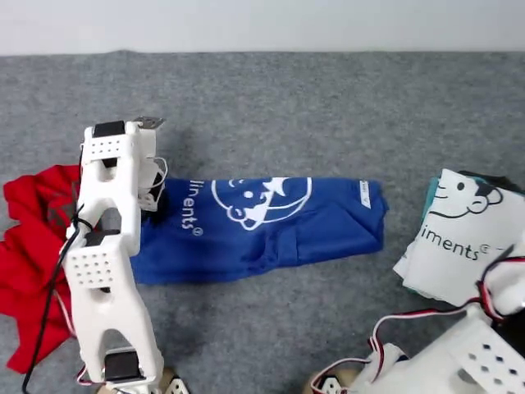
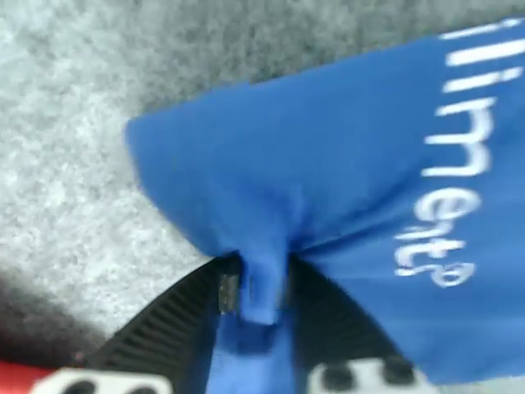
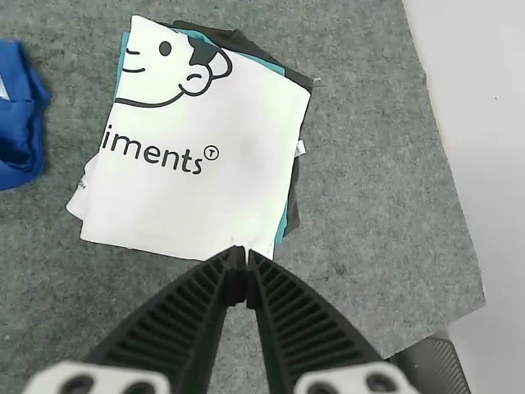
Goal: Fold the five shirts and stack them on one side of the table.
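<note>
While my left gripper point(image 2: 254, 286) pinches the blue shirt point(image 1: 262, 222) at its edge and my right gripper point(image 3: 238, 264) sits closed and empty, I'd fold it across next.

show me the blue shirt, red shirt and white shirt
blue shirt point(image 1: 279, 234), high view, middle of its body
red shirt point(image 1: 29, 246), high view, its crumpled middle
white shirt point(image 3: 213, 176), right wrist view, its printed top face

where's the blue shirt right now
In the high view the blue shirt lies mid-table, between the red shirt on the left and the white-topped folded stack on the right; the left arm's jaws grip its left end.
</note>
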You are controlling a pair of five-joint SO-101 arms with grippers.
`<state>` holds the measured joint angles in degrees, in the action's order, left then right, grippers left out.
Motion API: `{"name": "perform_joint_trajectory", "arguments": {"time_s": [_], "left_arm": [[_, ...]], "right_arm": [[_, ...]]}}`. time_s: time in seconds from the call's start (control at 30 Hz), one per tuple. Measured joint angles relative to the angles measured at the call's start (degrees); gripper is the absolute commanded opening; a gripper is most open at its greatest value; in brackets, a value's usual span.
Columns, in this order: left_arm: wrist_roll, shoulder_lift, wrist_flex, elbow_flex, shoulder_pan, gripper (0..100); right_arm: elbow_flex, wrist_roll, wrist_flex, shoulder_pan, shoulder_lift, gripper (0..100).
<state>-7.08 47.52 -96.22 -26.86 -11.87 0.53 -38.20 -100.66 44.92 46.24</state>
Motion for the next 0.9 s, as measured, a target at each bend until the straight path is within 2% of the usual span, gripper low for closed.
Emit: {"name": "perform_joint_trajectory", "arguments": {"time_s": [0.27,0.5,0.67,0.9], "left_arm": [[-0.2,2.1,-3.3,-7.6,-1.7,0],[-2.0,-3.4,-3.0,-6.2,-4.4,0],[-4.0,-12.6,-2.8,1.5,-0.4,0],[-4.0,-28.0,-2.9,9.5,9.2,0]], "right_arm": [[0.0,0.0,0.0,0.0,0.0,0.9],[0.0,0.0,0.0,0.0,0.0,0.9],[0.0,0.0,0.0,0.0,0.0,0.9],[0.0,0.0,0.0,0.0,0.0,0.9]]}}
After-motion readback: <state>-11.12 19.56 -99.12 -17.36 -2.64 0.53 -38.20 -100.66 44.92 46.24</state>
